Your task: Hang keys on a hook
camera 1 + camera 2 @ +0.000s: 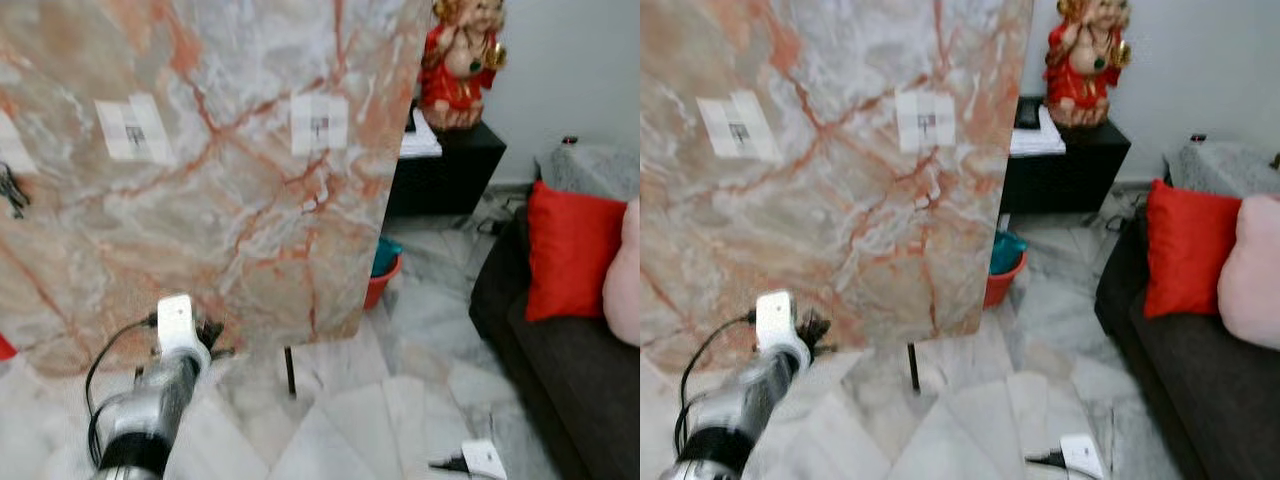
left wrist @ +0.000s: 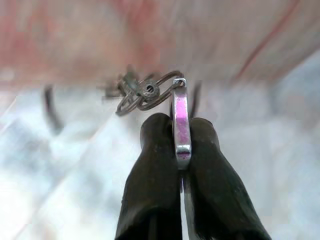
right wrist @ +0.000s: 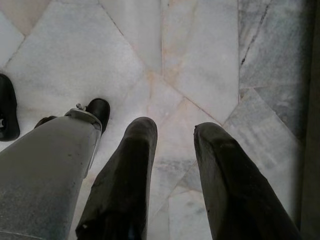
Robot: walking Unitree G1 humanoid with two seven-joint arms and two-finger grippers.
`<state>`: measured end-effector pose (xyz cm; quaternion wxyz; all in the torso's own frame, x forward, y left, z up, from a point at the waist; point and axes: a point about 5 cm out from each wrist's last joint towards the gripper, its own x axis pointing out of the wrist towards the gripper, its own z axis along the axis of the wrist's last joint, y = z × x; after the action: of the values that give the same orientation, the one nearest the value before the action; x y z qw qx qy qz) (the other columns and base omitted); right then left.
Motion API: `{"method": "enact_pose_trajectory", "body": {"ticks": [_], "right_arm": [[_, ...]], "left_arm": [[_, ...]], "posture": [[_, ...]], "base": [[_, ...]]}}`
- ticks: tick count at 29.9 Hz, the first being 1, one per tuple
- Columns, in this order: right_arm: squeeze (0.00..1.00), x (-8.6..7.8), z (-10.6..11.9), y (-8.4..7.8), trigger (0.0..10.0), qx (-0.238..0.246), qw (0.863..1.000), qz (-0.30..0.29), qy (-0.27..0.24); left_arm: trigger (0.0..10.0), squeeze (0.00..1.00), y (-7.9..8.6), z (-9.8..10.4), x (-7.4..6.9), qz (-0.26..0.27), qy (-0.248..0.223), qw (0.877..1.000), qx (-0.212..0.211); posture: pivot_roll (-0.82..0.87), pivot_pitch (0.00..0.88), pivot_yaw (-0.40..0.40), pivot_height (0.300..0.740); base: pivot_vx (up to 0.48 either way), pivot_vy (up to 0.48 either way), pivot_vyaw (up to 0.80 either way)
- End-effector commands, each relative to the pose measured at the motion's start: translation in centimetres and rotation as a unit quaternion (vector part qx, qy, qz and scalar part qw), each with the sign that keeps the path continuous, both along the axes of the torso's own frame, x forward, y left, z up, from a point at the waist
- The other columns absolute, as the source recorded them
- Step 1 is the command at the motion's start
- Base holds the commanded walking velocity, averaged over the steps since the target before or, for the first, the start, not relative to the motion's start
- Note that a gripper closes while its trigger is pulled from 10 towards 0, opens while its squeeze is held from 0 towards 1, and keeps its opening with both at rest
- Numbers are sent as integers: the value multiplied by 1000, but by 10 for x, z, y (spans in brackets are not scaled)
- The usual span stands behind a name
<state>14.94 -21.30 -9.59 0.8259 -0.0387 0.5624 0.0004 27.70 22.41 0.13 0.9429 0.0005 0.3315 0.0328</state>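
My left gripper (image 2: 179, 131) is shut on the keys (image 2: 147, 92). Its two black fingers pinch a pink metal clip, and the wire key rings stick out beyond the tips. In the left eye view the left arm reaches up from the lower left, its gripper (image 1: 208, 338) close to the bottom edge of an upright marble panel (image 1: 230, 220). Two white patches, each with a small dark hook, sit high on the panel: one on the left (image 1: 133, 130) and one further right (image 1: 319, 124). The right gripper (image 3: 175, 132) hangs open over the marble floor, beside my own leg.
A thin black leg (image 1: 290, 372) props the panel. Red and teal buckets (image 1: 384, 270) stand behind its right edge. A red figurine (image 1: 460, 65) stands on a black cabinet (image 1: 450, 165). At the right is a dark sofa (image 1: 560, 370) with a red cushion (image 1: 572, 250). The white camera mount on my right arm is above the floor.
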Motion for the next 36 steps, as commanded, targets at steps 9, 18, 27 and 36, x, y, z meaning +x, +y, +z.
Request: {"method": "enact_pose_trajectory", "body": {"ticks": [9, 18, 27, 36], "right_arm": [[0, 1, 1, -5, 10000, 1, 1000, -20, -6], [0, -1, 0, -4, 10000, 5, 999, -37, -5], [0, -2, 0, -4, 10000, 4, 999, -36, -3], [0, -1, 0, -5, 10000, 4, 999, -32, -3]], "left_arm": [[10000, 0, 5, -46, -44, -3, 104, 994, 20], [10000, 0, 6, -73, -83, 47, 157, 987, 5], [10000, 0, 6, -75, -87, 58, 154, 986, 9], [10000, 0, 3, -77, -90, 61, 153, 986, 1]], "posture": [[4, 0, -103, 740], [1, 0, -97, 740], [2, 0, -105, 740], [1, 0, -109, 740]], "base": [[0, 0, 0], [0, 0, 0], [0, 0, 0], [100, 0, 0]]}}
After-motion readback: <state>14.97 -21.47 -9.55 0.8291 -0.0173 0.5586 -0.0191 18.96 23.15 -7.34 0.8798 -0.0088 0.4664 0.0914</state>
